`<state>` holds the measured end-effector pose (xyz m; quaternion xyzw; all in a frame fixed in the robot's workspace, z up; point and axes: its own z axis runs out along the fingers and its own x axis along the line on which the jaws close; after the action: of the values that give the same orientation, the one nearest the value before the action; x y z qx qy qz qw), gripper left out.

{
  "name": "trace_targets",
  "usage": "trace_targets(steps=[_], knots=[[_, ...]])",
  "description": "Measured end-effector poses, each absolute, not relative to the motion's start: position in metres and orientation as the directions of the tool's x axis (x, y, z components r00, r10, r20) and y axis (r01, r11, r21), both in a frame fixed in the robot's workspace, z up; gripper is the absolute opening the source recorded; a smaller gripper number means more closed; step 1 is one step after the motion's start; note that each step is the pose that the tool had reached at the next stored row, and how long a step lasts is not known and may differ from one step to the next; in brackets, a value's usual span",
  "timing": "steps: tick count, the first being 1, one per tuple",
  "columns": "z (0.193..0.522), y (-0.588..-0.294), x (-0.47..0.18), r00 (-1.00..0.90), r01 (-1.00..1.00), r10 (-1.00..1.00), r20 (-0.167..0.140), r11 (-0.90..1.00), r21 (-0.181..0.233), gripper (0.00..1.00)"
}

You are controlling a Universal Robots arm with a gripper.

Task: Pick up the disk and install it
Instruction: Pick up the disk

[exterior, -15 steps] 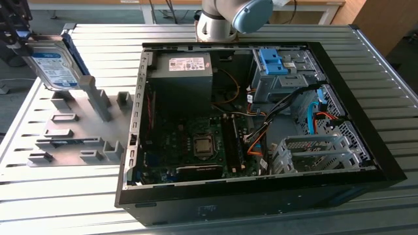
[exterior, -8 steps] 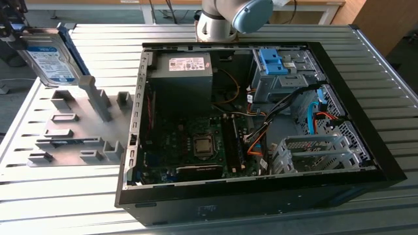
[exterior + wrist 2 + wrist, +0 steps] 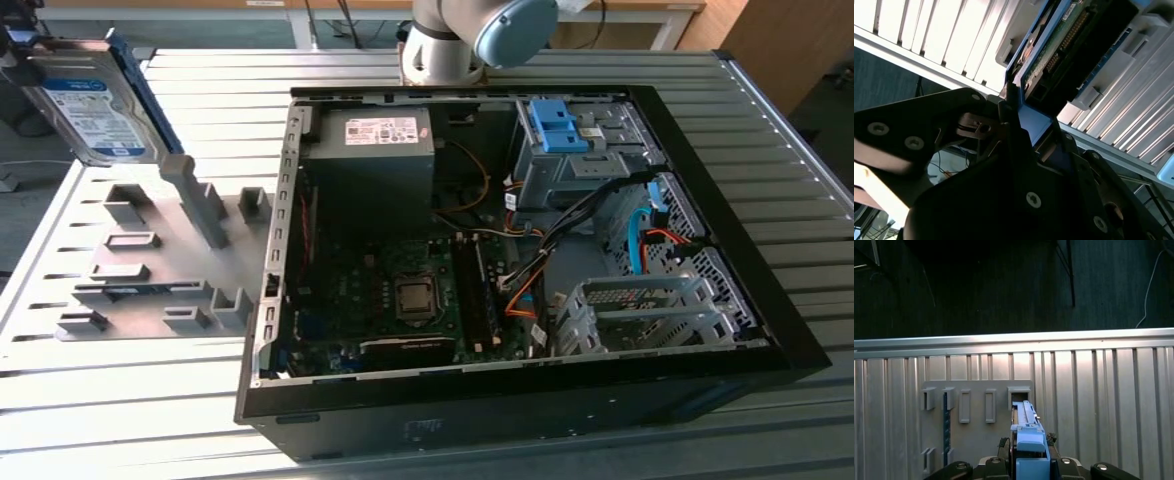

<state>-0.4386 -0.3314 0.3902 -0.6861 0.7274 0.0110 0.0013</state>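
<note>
Your gripper (image 3: 1019, 117) is clamped narrow on the disk (image 3: 1056, 42). In the second wrist view its dark fingers (image 3: 1004, 107) pinch one end of the blue bracket (image 3: 1030, 122) that frames the drive, and the green circuit-board face is turned toward that camera. In the first wrist view you look along the drive edge-on. Its long axis runs straight away from the gripper (image 3: 1028, 444) and down toward the grey fixture plate (image 3: 979, 440), and its far end sits over one of the plate's slots (image 3: 1019, 392). I cannot tell whether that end has cleared the slot. In the exterior view the disk (image 3: 91, 105) stands on edge at the upper left of the frame, label face toward the camera, leaning a little, over the far end of the plate. The open computer case (image 3: 534, 420) lies well apart from it, toward the exterior view's right, on the same slatted metal table (image 3: 107, 410). Inside the case, one drive cage (image 3: 567, 160) near the top of the frame carries a bare blue bracket, and a grey perforated cage (image 3: 641, 310) sits at the lower right. So the disk's seat lies across the frame from where you hold it.
</note>
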Motion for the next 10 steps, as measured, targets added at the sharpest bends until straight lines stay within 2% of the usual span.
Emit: trace_targets(steps=[10], knots=[[0.412,-0.331,-0.439,-0.058,-0.998,-0.998,-0.017,0.058,0.014,0.36]])
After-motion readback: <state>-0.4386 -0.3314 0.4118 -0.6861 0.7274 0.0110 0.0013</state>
